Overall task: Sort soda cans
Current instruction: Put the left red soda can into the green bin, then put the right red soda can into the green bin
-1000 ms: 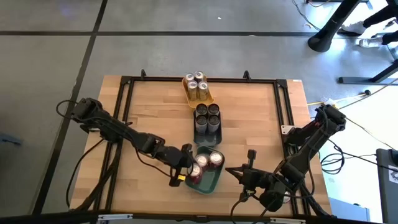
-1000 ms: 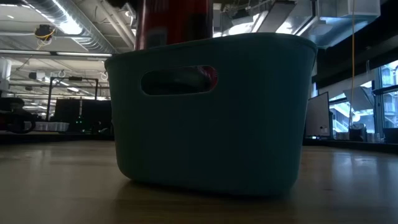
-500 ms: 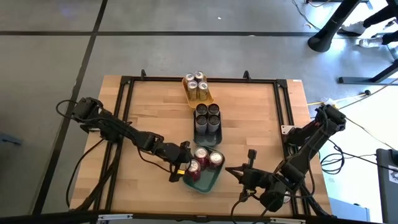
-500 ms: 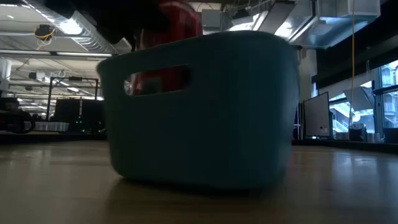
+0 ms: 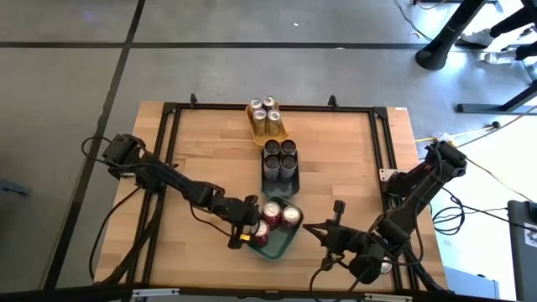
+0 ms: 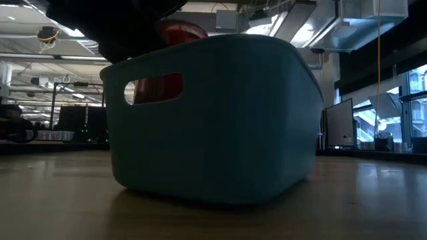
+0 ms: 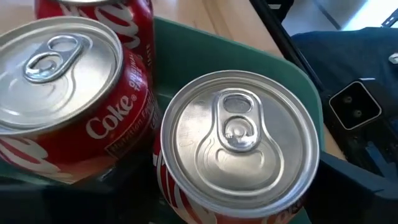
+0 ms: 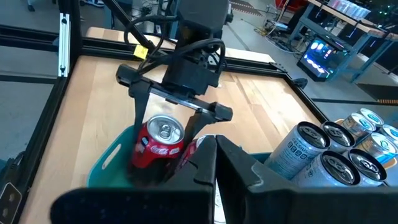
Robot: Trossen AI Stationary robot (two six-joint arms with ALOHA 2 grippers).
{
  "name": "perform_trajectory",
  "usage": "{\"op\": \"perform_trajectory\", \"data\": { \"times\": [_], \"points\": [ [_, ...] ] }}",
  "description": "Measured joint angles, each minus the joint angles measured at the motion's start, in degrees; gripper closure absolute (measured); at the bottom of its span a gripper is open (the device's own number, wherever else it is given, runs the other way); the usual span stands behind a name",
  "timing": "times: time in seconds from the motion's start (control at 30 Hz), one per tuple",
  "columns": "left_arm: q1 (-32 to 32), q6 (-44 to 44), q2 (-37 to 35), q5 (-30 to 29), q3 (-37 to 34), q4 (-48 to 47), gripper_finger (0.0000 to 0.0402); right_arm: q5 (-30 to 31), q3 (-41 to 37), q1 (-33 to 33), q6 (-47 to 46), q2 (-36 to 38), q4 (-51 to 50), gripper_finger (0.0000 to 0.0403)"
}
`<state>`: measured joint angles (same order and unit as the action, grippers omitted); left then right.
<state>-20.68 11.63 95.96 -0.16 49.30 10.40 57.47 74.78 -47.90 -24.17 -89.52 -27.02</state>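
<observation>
On a wooden table (image 5: 210, 151) framed by black rails, in an industrial hall with strip lights overhead, the sorting looked nearly finished. The gold cans (image 5: 267, 116) stood together in a yellow tray (image 5: 256, 132) at the far edge, the dark cans (image 5: 279, 154) in a grey tray (image 5: 278, 179) mid-table, and the red cans (image 5: 282, 215) in a teal tray (image 5: 282, 244) at the near edge. The left gripper (image 8: 166, 137) reached into the teal tray, its fingers spread either side of one red can (image 8: 160, 141), apparently just being set down. The right gripper (image 5: 334, 220) waited just beside that tray, its fingers closed. "Coke" read clearly on a neighbouring can (image 7: 65, 106).
</observation>
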Motion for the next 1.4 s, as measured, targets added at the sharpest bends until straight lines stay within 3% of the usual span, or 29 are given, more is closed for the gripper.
{"op": "perform_trajectory", "data": {
  "times": [0.23, 0.63, 0.8, 1.0, 1.13, 1.4],
  "points": [
    [0.1, 0.0, -1.3, -0.2, -0.1, -1.4, 0.004, 0.0, 0.0, 0.0, 0.0, 0.0, 0.0, 0.0393],
    [-0.5, 1.5, -9.6, -0.7, -0.2, -5.7, 0.0033, -6.0, 0.0, 0.0, 0.0, 0.0, 0.3, 0.0393],
    [-1.4, 1.5, -12.7, -3.9, -0.2, -8.1, 0.0033, -6.4, 0.0, 0.0, -0.1, 0.0, 2.0, 0.0393],
    [-2.4, 4.3, -17.7, -7.5, -0.2, -13.3, 0.0032, -13.1, 1.3, 2.0, -4.2, 0.0, 2.7, 0.0382],
    [-3.0, 4.7, -21.1, -9.9, -0.1, -16.0, 0.0032, -23.9, 5.8, 4.3, -10.2, 0.4, -4.7, 0.0323],
    [-4.0, 4.4, -24.3, -11.9, -0.1, -17.5, 0.0032, -41.4, 12.0, 5.9, -39.8, 0.7, -36.5, 0.011]
  ]
}}
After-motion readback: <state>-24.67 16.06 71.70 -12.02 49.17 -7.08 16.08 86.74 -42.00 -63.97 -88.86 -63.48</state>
